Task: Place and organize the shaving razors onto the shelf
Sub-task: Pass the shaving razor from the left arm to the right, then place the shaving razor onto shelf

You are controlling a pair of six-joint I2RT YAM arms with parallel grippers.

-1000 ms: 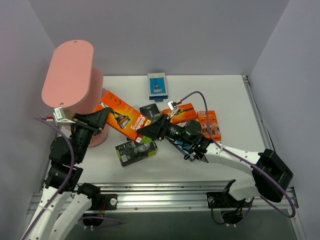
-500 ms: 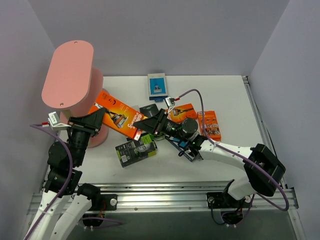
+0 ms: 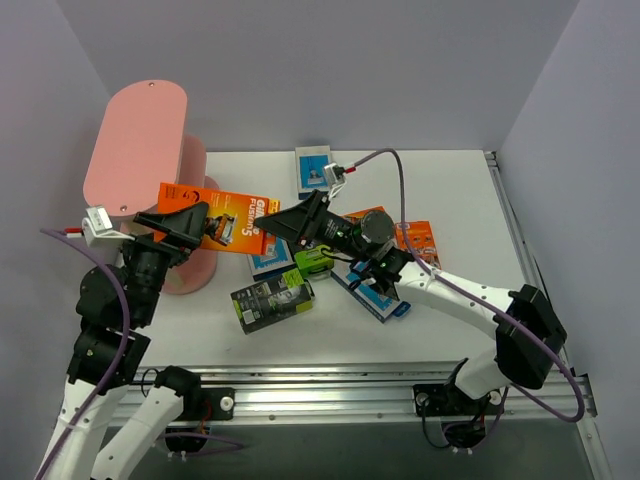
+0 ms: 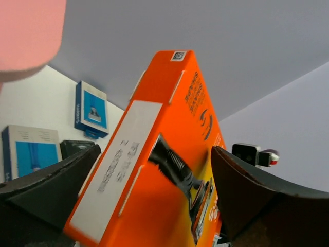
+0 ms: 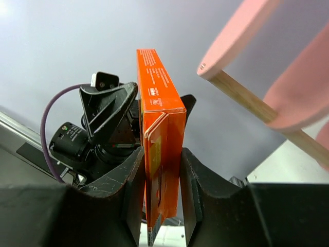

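Black with lime green, one razor pack (image 3: 272, 300) lies flat on the white table (image 3: 450, 180) nearest the arm bases, below the gap between the two grippers. Above it the large orange razor pack (image 3: 222, 222) hangs clear of the table, spanning from one hand to the other. The left gripper (image 4: 154, 154) stands spread wide, its fingers (image 4: 49, 177) well apart on either side of the pack's near end; whether either pad touches the card cannot be told. The right gripper (image 5: 160, 154) is pressed together on the pack's opposite end, one finger on each flat face, pinching it. Just under the right gripper's fingers lie a second pack showing lime green (image 3: 313, 260) and a blue-and-grey pack (image 3: 268, 260), close together, the blue one partly covered by the lifted orange pack in the overhead view. Beneath the right forearm sits another blue pack (image 3: 378, 292). Beyond that wrist lies a small orange pack (image 3: 418, 243), and a second small orange pack (image 3: 353, 214) shows beside the arm. On the outer side of the left gripper rises the pink shelf (image 3: 135, 140), its oval boards above the hand and its round foot close by the wrist. Farthest out, past both hands near the back wall, a lone blue pack (image 3: 314, 168) sits by itself.
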